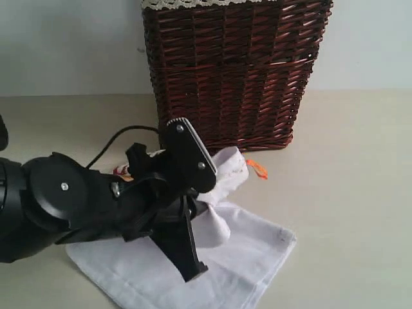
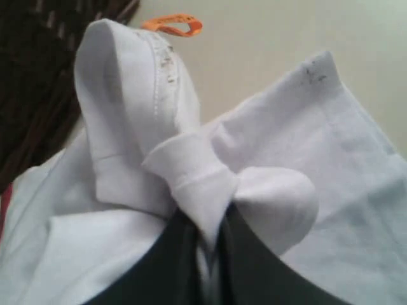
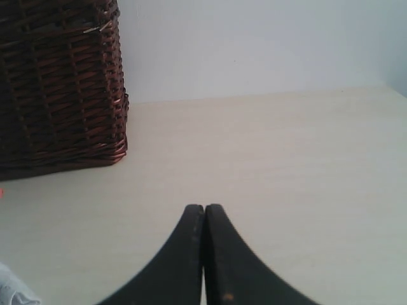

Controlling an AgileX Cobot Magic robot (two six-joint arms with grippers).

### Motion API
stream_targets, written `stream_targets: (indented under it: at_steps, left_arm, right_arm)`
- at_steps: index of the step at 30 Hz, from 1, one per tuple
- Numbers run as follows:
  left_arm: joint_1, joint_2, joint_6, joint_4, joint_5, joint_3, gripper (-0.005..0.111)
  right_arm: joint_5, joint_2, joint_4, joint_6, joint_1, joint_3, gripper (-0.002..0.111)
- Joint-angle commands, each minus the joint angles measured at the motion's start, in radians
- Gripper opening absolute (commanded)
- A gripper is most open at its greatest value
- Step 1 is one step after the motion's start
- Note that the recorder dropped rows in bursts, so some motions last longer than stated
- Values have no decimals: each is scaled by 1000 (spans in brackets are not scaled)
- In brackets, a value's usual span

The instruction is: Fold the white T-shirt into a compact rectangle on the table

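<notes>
Looking through the left wrist camera, I see the left gripper (image 2: 208,232) pinched almost shut on a rolled hem of the white T-shirt (image 2: 356,190); the cloth bunches into a raised knot at the fingers, and a collar band loops upward above it with small dark specks along its stitching. The rest of the shirt lies wrinkled and partly folded on the table (image 1: 360,193), toward its near edge. An orange tag (image 1: 257,168) sticks out by the collar; I can read nothing on it. A sliver of red shows beside the arm, but I cannot make out any lettering. A dark wicker basket (image 1: 235,71) with lace trim (image 1: 193,4) stands just behind the shirt, at the table's far edge by the wall (image 1: 64,45); my left arm hides much of the shirt from outside. The right gripper (image 3: 204,213) hangs over bare table, fingers pressed together on nothing.
</notes>
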Motion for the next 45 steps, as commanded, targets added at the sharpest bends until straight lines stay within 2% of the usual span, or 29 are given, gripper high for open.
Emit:
stream_targets:
  at_steps: [1, 4, 8, 11, 17, 20, 27, 32, 38, 42, 45]
  left_arm:
    - [-21, -1, -10, -20, 99, 22, 0]
    - [-21, -1, -10, -20, 165, 24, 0]
    - [-21, -1, -10, -26, 180, 24, 2]
    - [-21, -1, -10, -26, 180, 24, 12]
    - [-21, -1, -10, -26, 202, 24, 42]
    - [-21, -1, -10, -17, 200, 24, 49]
    - [30, -113, -10, -9, 163, 22, 50]
    - [112, -205, -10, -9, 166, 22, 50]
    - [192, -211, -10, -9, 166, 22, 50]
    - [192, -188, 5, 12, 114, -5, 50]
    - [192, -134, 37, 20, 214, -51, 41]
  right_arm:
    - [-8, -7, 0, -4, 0, 5, 0]
    - [-8, -7, 0, -4, 0, 5, 0]
    - [-8, -7, 0, -4, 0, 5, 0]
    - [-8, -7, 0, -4, 0, 5, 0]
    - [-8, -7, 0, -4, 0, 5, 0]
    - [-8, -7, 0, -4, 0, 5, 0]
    - [-8, -7, 0, -4, 0, 5, 0]
    - [-8, -7, 0, -4, 0, 5, 0]
    - [-8, -7, 0, -4, 0, 5, 0]
    - [-8, -7, 0, -4, 0, 5, 0]
    - [-8, -7, 0, -4, 0, 5, 0]
